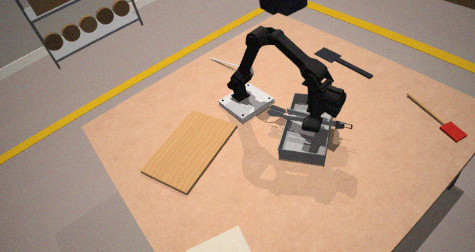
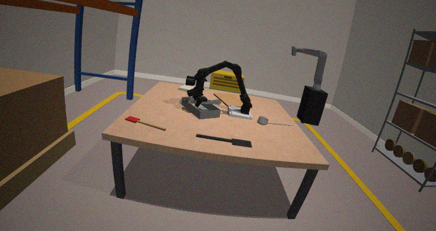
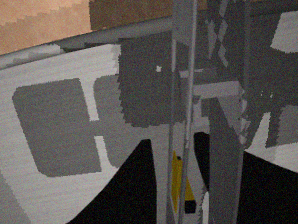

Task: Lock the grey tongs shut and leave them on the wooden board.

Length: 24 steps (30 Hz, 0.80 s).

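Note:
The grey tongs (image 1: 292, 115) (image 2: 216, 102) (image 3: 183, 50) lie roughly level across the grey roasting tin (image 1: 300, 157) (image 2: 210, 113). Their rounded tips, close together, stick out towards the robot's base. The hinge end with a loop sticks out on the opposite side. My gripper (image 1: 311, 125) (image 3: 172, 144) reaches down over the tin, with its narrowed fingers squeezing the arms of the tongs. In the wrist view one arm runs between the black fingers, and the other crosses over the right finger. Exact contact is partly hidden. The wooden board (image 1: 189, 150) (image 2: 229, 98) lies flat on the table, apart from the tin.
The robot's pale base plate (image 1: 255, 99) (image 2: 241, 114) stands between board and tin. A black spatula (image 1: 328, 55) (image 2: 241, 142), a red-headed spatula (image 1: 452, 131) (image 2: 132, 118) and a grey ladle-like utensil (image 2: 262, 120) lie around. A cream sheet or slab (image 1: 222, 241) is at the table's edge.

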Available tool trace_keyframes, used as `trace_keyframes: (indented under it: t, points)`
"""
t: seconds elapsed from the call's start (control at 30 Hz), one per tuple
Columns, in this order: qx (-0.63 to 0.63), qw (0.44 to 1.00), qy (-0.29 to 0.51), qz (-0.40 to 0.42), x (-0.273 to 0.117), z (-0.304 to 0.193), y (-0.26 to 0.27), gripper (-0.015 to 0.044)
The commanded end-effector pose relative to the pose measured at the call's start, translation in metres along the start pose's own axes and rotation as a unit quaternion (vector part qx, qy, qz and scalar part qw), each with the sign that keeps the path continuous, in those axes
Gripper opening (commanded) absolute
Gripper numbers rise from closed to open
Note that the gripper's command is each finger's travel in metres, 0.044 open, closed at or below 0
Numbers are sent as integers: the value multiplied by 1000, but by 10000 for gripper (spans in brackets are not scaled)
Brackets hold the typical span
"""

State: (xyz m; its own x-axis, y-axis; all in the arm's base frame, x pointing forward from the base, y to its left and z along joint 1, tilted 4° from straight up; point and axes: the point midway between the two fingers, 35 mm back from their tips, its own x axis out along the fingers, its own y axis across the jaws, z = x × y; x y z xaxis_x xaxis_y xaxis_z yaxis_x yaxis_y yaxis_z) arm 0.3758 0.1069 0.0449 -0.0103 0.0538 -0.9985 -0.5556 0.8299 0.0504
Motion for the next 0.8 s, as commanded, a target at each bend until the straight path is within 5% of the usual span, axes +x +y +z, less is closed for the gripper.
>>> trace_keyframes:
  t: [0.0,0.27,0.47,0.77]
  points:
    - [0,1000,0,-2,0,0,-1,68]
    - [0,1000,0,-2,0,0,-1,15]
    - [0,1000,0,-2,0,0,-1,-143]
    - [1,1000,0,-1,-29,5,-3,-150]
